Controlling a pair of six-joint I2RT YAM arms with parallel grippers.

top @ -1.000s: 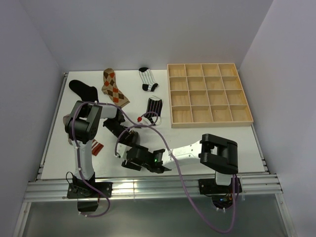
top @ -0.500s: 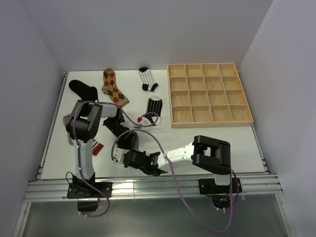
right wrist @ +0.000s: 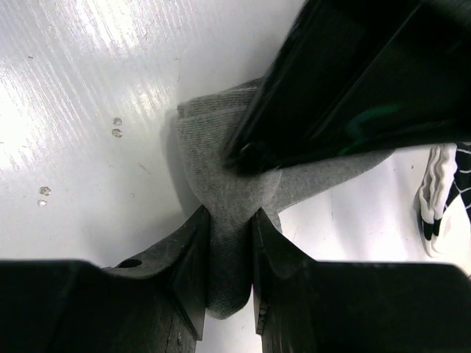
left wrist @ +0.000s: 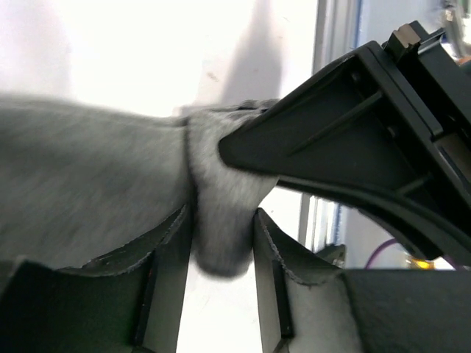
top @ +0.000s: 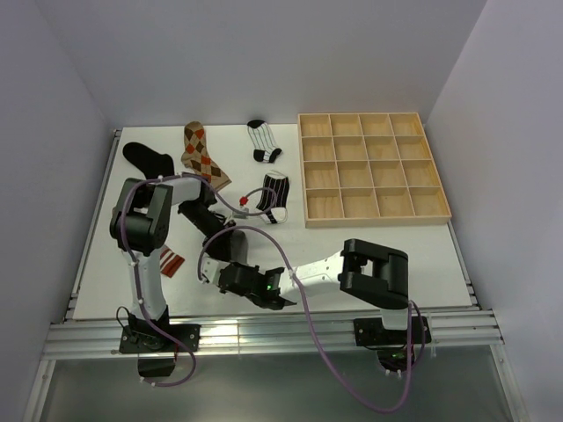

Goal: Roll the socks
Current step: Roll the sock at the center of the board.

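**Grip on grey sock passed between arms near front edge**

Since a second ago, the left arm (top: 141,220) has been moved slightly left and towards the back. Its jaws have been eased wider around a fold of the grey sock (left wrist: 88,169). The fabric fills the gap, but the view is blurred, and whether it is pinched or merely lodged cannot be told. The right arm (top: 374,268) still reaches leftward across the front of the tabletop (top: 457,264). Its jaws, wide apart before, are now closed on the sock's bunched end, just beside the left jaws. The sock is thus held low over the near-left part of the tabletop, between the two arms. A regrip is judged to be in progress, with no roll yet formed.

Laid out towards the back, from left to right, are a black sock (top: 148,159), an argyle sock (top: 201,154), a white banded sock (top: 260,141) and a striped sock (top: 274,195), all unrolled, then the wooden grid tray (top: 374,167). The tabletop is white and is enclosed by plain pale walls (top: 264,53).
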